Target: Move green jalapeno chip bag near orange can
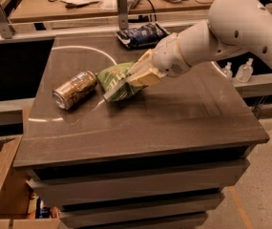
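Note:
The green jalapeno chip bag (112, 79) is crinkled, with white lettering, and sits just above or on the dark tabletop (173, 118), left of centre. My gripper (134, 78) is opening at its right side, its tan fingers (145, 73) letting go of the bag. The orange can (75, 89) lies on its side just left of the bag, a small gap between them. The white arm (231, 27) reaches in from the upper right.
A dark blue chip bag (141, 34) lies at the table's back edge. A white arc line (85, 48) marks the tabletop's back left. Two small clear bottles (238, 71) stand on a ledge at right. An open cardboard box (6, 194) sits at the lower left.

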Controlling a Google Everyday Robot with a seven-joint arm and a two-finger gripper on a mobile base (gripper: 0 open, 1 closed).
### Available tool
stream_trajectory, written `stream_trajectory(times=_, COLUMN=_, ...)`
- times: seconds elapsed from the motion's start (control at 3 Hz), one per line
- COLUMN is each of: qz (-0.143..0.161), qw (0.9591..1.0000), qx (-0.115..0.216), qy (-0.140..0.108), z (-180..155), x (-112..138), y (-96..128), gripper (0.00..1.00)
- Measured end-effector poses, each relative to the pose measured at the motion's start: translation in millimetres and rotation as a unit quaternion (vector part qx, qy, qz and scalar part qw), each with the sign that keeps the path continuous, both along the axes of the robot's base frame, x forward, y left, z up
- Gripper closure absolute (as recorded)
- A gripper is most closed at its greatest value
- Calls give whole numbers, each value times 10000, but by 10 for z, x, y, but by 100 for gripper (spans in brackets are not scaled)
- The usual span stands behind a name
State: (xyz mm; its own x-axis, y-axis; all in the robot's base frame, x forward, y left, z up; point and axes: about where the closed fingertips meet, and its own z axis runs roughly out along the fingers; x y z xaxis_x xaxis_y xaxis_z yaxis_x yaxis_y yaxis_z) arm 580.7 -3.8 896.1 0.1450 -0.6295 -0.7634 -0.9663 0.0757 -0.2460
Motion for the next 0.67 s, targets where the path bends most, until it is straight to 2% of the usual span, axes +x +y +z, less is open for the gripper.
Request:
stream_trajectory(times=0.33, qz=27, qw=10000, qx=-14, qy=18, z=-5, x=-6, y=16, gripper=5)
stream_trajectory(times=0.67, qz=-129, qw=9998, qx=94, qy=101, z=-7, x=16, y=-66, gripper=0)
